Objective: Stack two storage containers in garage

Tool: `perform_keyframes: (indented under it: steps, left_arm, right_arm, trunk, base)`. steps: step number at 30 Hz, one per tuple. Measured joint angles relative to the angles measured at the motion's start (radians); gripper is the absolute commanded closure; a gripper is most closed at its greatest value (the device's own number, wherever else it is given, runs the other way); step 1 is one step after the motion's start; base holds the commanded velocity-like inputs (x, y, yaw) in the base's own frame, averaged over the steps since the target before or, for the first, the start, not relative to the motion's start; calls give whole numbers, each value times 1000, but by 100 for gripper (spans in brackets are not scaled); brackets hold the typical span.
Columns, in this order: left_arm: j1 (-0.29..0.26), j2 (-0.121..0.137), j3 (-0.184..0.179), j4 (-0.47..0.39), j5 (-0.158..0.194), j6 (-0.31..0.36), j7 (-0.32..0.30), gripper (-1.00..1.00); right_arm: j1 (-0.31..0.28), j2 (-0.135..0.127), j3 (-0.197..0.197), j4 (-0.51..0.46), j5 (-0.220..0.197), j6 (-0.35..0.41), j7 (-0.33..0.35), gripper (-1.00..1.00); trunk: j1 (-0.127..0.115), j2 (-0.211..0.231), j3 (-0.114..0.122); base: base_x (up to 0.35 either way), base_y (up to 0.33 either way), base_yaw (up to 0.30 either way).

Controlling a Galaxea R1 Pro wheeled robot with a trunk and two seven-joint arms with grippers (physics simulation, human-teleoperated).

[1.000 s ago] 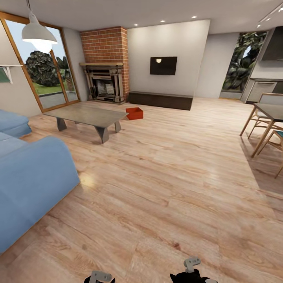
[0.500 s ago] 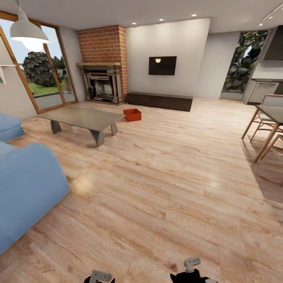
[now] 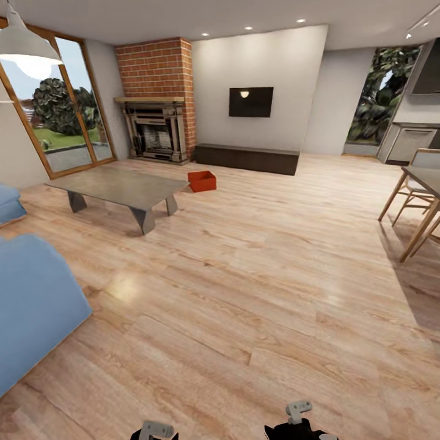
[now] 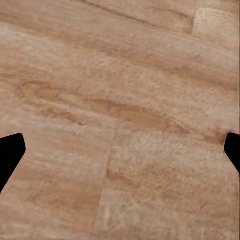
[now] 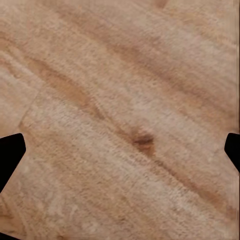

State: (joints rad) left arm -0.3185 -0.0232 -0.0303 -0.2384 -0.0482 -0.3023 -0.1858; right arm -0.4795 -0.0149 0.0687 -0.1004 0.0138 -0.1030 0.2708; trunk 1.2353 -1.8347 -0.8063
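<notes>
I am in the living room, with its light wood-plank floor (image 3: 256, 293), red-brick chimney (image 3: 157, 67), black wall TV (image 3: 251, 101) and long low dark cabinet (image 3: 247, 157). One orange-red storage container (image 3: 201, 181) sits on the planks far ahead, just right of the coffee table. The second container is out of view. The left gripper (image 4: 120, 152) is open over bare planks, its black fingertips (image 4: 9, 152) wide apart. In the same way the right gripper (image 5: 120, 152) is open with nothing between its fingertips (image 5: 10, 150). The garage is out of view.
A low grey coffee table (image 3: 119, 186) stands left of the container. A blue sofa (image 3: 30, 305) fills the near left. A wooden dining table and chairs (image 3: 418, 201) stand at the right. Grey parts of both arms (image 3: 297, 410) show at the bottom edge.
The whole picture has shifted: the camera moved forward and turned slightly, so the sofa slides off to the left and the far wall looks nearer. The container has not moved on the floor.
</notes>
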Motion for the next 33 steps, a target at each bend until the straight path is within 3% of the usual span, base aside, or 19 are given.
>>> perform_keyframes:
  steps: [33]
  left_arm:
    - [0,0,0,0,1,0,0,-100]
  right_arm:
    - [0,0,0,0,0,0,0,-100]
  trunk:
    - [0,0,0]
  base:
    - [344,-162,0]
